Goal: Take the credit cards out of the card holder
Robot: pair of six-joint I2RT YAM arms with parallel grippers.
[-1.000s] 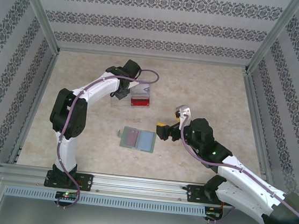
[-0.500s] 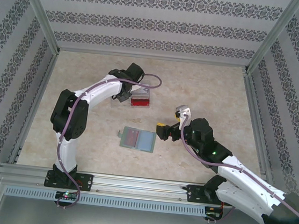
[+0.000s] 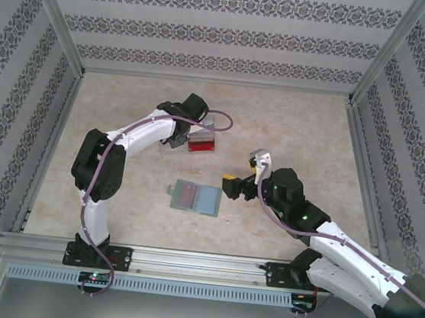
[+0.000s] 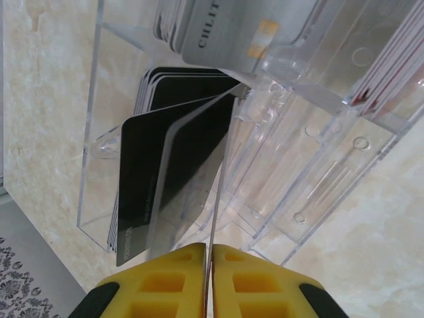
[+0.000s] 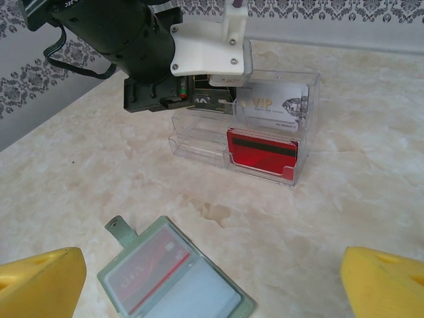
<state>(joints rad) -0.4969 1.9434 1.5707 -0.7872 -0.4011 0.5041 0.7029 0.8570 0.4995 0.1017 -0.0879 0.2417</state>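
card holder (image 5: 173,281) cut off by bottom edge, reddish card (image 5: 147,266) lettering too blurred to read

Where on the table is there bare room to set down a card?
Bare marble table stretches right of the clear plastic card box, up to the right wall. Tight: between the open grey-green wallet and the right gripper.

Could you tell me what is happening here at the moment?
The left gripper is shut on a thin card at the clear box. The card holder lies open on the table with a reddish card in it, and the right gripper hangs open beside it, holding nothing.
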